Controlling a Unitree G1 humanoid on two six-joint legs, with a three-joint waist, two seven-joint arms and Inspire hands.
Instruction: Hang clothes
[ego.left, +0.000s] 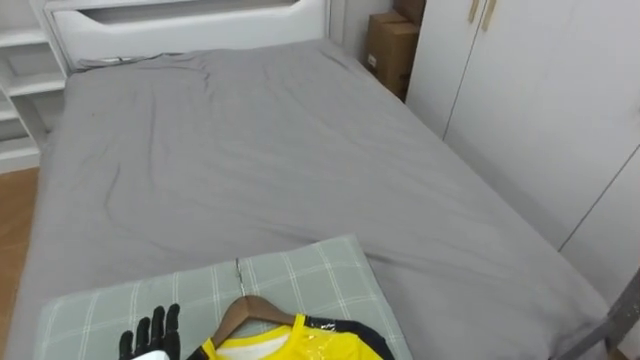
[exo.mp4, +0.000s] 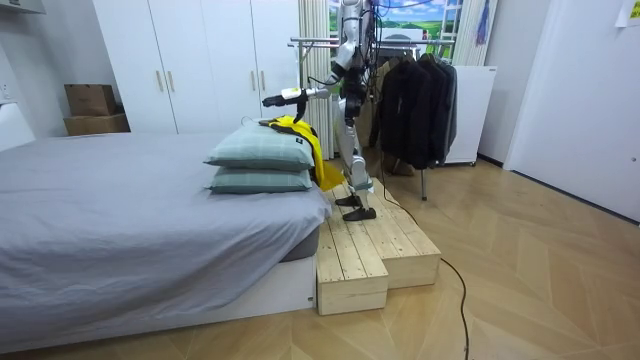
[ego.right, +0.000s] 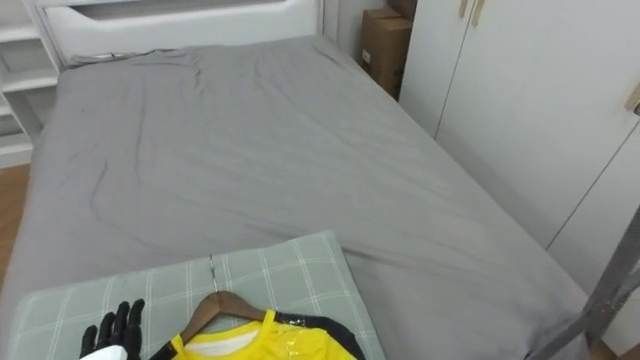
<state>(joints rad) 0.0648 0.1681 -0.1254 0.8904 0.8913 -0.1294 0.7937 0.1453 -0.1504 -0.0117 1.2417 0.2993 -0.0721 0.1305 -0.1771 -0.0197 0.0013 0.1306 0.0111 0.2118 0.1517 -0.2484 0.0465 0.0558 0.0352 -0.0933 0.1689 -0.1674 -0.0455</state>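
**Hanger just right of the left hand**

Left eye view: the left hand (ego.left: 150, 335) is seen at the lower edge, fingers straight and spread, holding nothing. The wooden hanger (ego.left: 250, 308), carrying the yellow shirt (ego.left: 290, 345), lies just to its right on the checked pillow (ego.left: 300, 270). Its bar runs left to right, and its hook points up the bed (ego.left: 250, 150).

Room view: the shirt is draped over 2 stacked pillows (exo.mp4: 262, 165), and 1 arm, probably the left, is stretched above them. The clothes rail (exo.mp4: 320, 42) stands behind the robot.

Right eye view: the same layout is shown, and the left hand is judged the nearer one for the grasp.
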